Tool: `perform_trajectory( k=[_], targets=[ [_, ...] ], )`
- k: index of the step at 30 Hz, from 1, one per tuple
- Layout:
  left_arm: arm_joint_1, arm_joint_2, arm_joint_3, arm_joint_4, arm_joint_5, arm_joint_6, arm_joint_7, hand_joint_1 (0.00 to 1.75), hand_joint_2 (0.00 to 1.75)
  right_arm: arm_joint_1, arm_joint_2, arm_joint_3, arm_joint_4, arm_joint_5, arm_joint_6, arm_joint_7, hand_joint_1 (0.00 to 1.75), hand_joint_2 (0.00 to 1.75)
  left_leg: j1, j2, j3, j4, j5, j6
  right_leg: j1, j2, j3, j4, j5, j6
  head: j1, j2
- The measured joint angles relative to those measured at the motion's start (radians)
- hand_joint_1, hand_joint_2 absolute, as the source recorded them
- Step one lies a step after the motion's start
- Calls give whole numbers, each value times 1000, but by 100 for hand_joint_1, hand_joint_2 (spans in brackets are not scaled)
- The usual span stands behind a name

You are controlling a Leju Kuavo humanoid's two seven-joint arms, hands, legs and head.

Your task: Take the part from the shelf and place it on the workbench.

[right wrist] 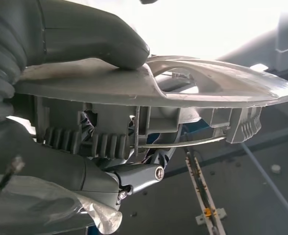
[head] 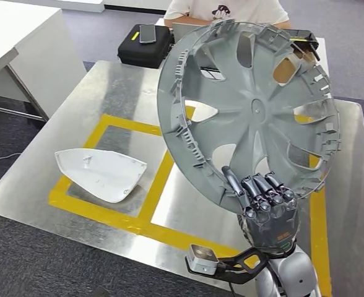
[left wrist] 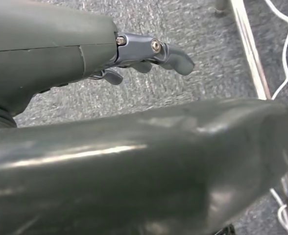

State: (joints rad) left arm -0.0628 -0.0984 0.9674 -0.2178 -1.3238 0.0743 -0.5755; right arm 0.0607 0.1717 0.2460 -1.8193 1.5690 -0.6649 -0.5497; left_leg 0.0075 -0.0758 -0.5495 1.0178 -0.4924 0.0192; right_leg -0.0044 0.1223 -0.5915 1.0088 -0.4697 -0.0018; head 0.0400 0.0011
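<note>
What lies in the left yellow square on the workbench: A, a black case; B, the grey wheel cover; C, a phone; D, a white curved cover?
D: the white cover lies flat inside the left square, while the right hand holds the wheel cover up above the workbench.

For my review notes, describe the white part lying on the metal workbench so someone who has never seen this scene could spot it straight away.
Find the shiny metal workbench marked with yellow tape squares. In the left square lies the white shell, flat on the surface. Unlike the big grey wheel cover held up by the right hand, it is white, smooth, roughly teardrop-shaped, and nothing touches it.
</note>
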Motion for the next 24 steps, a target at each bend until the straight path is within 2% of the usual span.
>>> perform_trajectory(
  k=[1,2,3,4,6,7,8,9,10,12,14,16,18,20,24],
  targets=[
    [-1,-1,0,0,0,0,0,0,0,0,0,0,1,0,0,5,175,175,-1,6,1,-8,0,-1,-2,9,-4,-1,3,6,-1,0],
    [-2,-2,0,0,0,0,0,0,0,0,0,0,2,0,0,14,175,175,1,14,2,-14,2,0,-3,6,-10,0,2,12,-2,0],
    [-4,-3,0,0,0,0,0,0,0,-1,-2,2,4,0,0,26,175,175,3,22,3,-20,6,1,-2,-13,-17,7,-5,18,1,0],
    [-5,-4,0,0,1,0,0,0,0,-4,-4,5,7,0,0,39,175,175,5,30,4,-26,10,3,0,-41,-32,33,-24,23,4,0],
    [-3,-3,0,0,2,0,1,0,0,-11,-12,16,15,0,0,61,175,175,6,47,3,-30,13,6,-1,-99,-85,144,-87,34,10,0],
    [-1,-3,0,0,3,0,1,0,0,-14,-16,20,19,0,0,68,175,175,5,56,1,-29,13,7,-3,-110,-115,211,-116,39,11,0],
    [2,-2,0,0,3,0,2,0,0,-16,-19,23,23,0,0,75,175,175,5,64,1,-29,13,7,-6,-114,-135,259,-131,43,11,0],
    [3,-2,0,0,3,0,2,0,0,-17,-23,26,27,1,0,83,175,175,5,71,0,-29,13,6,-8,-116,-139,272,-127,46,11,0],
    [3,-3,0,0,3,0,2,0,0,-18,-26,28,31,1,0,93,175,175,5,76,1,-28,13,5,-11,-118,-121,243,-105,48,11,0],
    [2,-4,0,0,3,1,3,0,0,-24,-35,41,41,0,0,130,175,175,4,81,2,-27,10,0,-14,-124,-43,108,-47,49,11,0],
    [1,-3,0,0,4,3,5,0,0,-38,-49,67,54,1,0,186,175,175,-1,84,0,-21,7,-9,-15,-129,15,7,-23,43,10,0],
    [1,-1,0,0,4,6,7,0,0,-48,-65,94,70,1,0,228,175,175,-6,86,-3,-16,7,-5,-14,-128,26,-12,-22,39,9,0],
    [1,1,0,0,5,6,8,0,0,-53,-75,111,83,0,0,251,175,175,-6,86,-2,-18,10,6,-13,-127,25,-12,-22,39,8,0],
    [1,1,0,0,6,8,8,0,0,-67,-90,134,96,0,4,308,175,175,-5,86,-2,-22,13,8,-11,-126,24,-11,-22,36,8,0],
    [1,1,2,0,11,10,8,0,0,-146,-170,262,122,1,41,581,175,175,-1,86,-2,-27,17,-1,-6,-127,22,-10,-22,26,8,0]
  ],
)
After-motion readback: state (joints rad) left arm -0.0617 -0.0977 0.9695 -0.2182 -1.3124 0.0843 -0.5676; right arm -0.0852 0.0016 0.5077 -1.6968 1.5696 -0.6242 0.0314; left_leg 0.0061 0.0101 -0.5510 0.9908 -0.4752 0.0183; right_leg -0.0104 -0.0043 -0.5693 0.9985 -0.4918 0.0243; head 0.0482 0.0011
